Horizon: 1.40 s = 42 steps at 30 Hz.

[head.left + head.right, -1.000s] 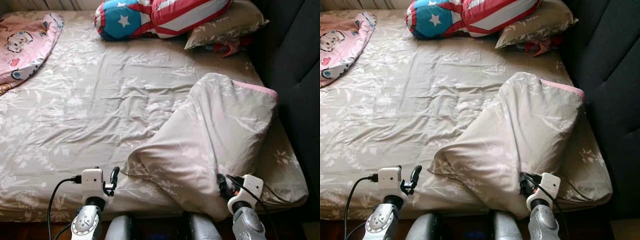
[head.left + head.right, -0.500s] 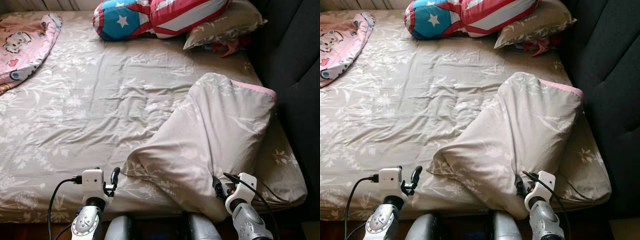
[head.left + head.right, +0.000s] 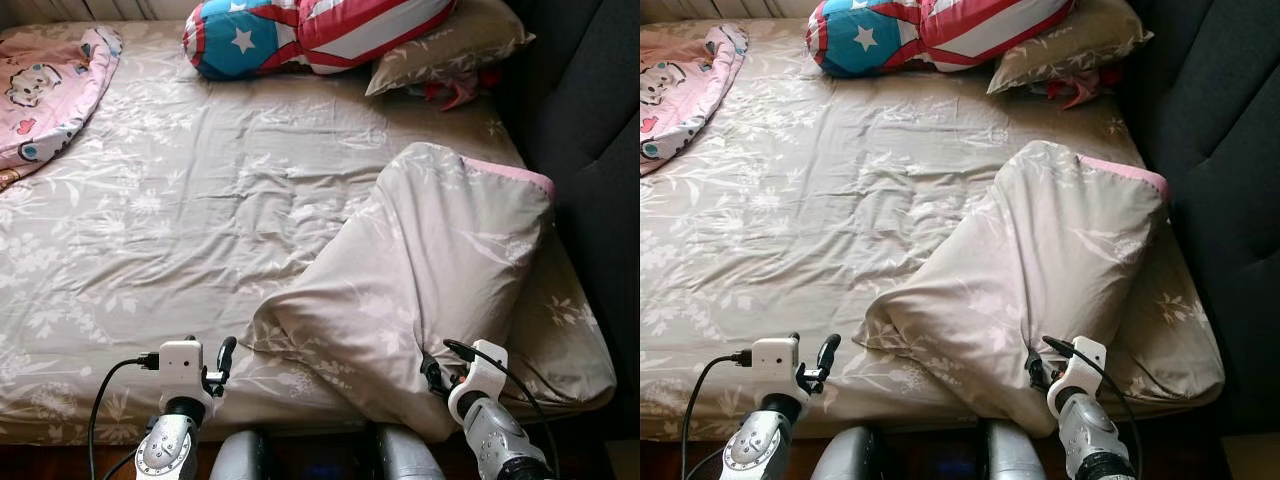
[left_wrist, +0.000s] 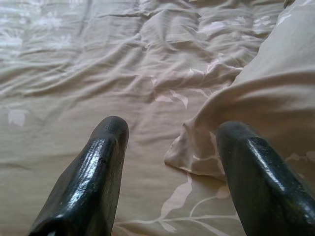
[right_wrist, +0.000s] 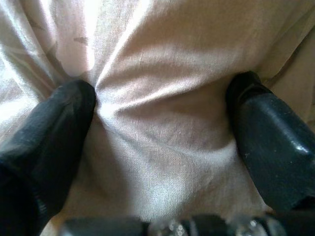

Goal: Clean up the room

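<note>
A beige floral duvet with a pink edge lies folded in a heap on the right half of the bed. My right gripper is at the heap's near edge. It is open, its fingers pressed into the cloth, which bunches between them. At the bed's near edge my left gripper is open and holds nothing. The duvet's loose corner lies just ahead of it on the sheet. In the left eye view the left gripper stands a little left of that corner.
A stars-and-stripes cushion and a beige pillow lie at the head of the bed, with a red item beside them. A pink cartoon blanket covers the far left corner. A dark upholstered panel runs along the right side.
My right gripper has shifted a little to the left along the duvet's near edge, pushing into the cloth. The left arm has stayed in place.
</note>
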### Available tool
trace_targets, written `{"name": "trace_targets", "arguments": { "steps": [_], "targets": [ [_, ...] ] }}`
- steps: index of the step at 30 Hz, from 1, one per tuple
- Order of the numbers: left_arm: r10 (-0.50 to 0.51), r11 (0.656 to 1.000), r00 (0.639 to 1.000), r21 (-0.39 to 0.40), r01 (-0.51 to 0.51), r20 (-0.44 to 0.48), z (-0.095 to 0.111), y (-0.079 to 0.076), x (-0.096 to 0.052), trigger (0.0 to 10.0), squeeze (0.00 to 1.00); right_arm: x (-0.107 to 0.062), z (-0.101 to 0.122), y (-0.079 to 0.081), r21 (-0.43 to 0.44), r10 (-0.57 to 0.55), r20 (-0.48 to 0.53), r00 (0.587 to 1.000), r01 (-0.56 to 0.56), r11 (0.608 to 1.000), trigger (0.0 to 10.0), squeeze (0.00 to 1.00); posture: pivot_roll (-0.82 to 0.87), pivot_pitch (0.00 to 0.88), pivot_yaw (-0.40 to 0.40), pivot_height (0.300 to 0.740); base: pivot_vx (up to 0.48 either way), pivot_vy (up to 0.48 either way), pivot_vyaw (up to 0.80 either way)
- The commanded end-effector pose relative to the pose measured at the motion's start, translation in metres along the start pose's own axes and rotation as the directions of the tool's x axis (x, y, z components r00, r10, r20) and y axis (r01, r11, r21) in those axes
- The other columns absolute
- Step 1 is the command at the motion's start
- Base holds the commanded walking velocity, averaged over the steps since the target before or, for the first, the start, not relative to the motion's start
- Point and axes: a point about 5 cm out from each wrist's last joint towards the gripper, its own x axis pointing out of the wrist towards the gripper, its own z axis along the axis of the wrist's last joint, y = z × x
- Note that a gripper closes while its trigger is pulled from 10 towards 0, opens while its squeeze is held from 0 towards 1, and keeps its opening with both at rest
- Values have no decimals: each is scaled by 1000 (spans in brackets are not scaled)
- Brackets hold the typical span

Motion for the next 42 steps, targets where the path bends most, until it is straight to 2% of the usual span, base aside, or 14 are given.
{"name": "trace_targets", "arguments": {
  "steps": [1,2,9,20,36,42],
  "targets": [
    [-13,1000,999,22,14,-34,-5,4,-7,10000,0,-6,-46,5,-8,-13,-194,981,11,1000,7882,0,-27,304,59,658,0,0,0],
    [-15,1000,999,25,16,-37,-5,4,-8,10000,0,-6,-47,6,-6,-12,-194,981,11,1000,0,0,-24,306,64,658,0,0,0],
    [-23,999,998,33,25,-52,-5,6,-13,10000,0,-6,-54,17,12,20,-197,980,-18,1000,0,0,-22,317,78,658,0,0,0],
    [-32,999,998,24,34,-62,-5,0,-12,10000,0,-10,-59,7,12,-6,-196,981,9,1000,0,0,-36,314,66,658,0,0,0],
    [-27,1000,997,9,28,-67,-7,-5,-11,10000,0,-6,-45,7,-26,-25,-137,990,22,999,0,0,-51,299,48,658,0,0,0],
    [-24,1000,998,4,24,-64,-7,-8,-6,10000,0,-7,-40,-2,-45,-61,-115,991,57,997,0,0,-64,287,36,658,0,0,0]
  ]
}}
